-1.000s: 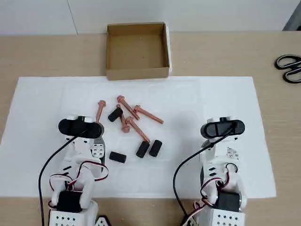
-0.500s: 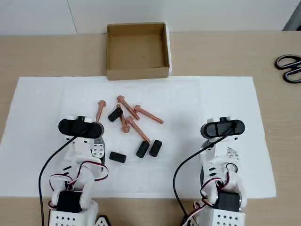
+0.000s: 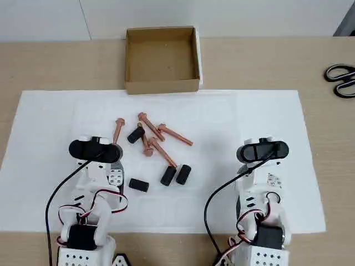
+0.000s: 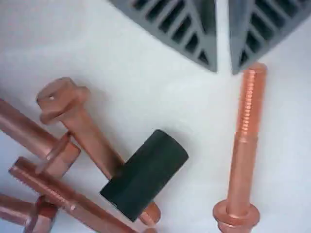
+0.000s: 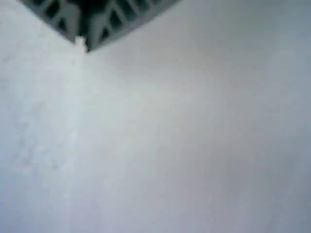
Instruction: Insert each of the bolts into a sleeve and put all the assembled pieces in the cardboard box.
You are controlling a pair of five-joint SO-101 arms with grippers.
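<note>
Bolts (image 3: pixel 150 126) of copper colour and black sleeves (image 3: pixel 168 175) are seen scattered loose on a white sheet (image 3: pixel 249 111), between the two arms and the cardboard box (image 3: pixel 162 84). The box is set open on the wooden table (image 3: pixel 55 61) at the sheet's far edge.

The left gripper (image 4: pixel 223 68) is held low over the sheet at the left side of the pile. Its fingers (image 4: pixel 194 29) are drawn almost together, with only a slit of paper seen between them, and nothing is gripped. One bolt (image 4: pixel 243 145) is laid with its threaded tip just beside the fingertips and its head pointing away; whether they touch cannot be told. Nearby, one sleeve (image 4: pixel 146 174) is laid across the shank of a second bolt (image 4: pixel 73 116), with further bolts bunched beside it.

The right gripper (image 5: pixel 83 44) is held over bare paper, fingers pressed together and nothing between them, well apart from bolts and sleeves. Scissors (image 3: pixel 341 79) are left at the table's right edge.
</note>
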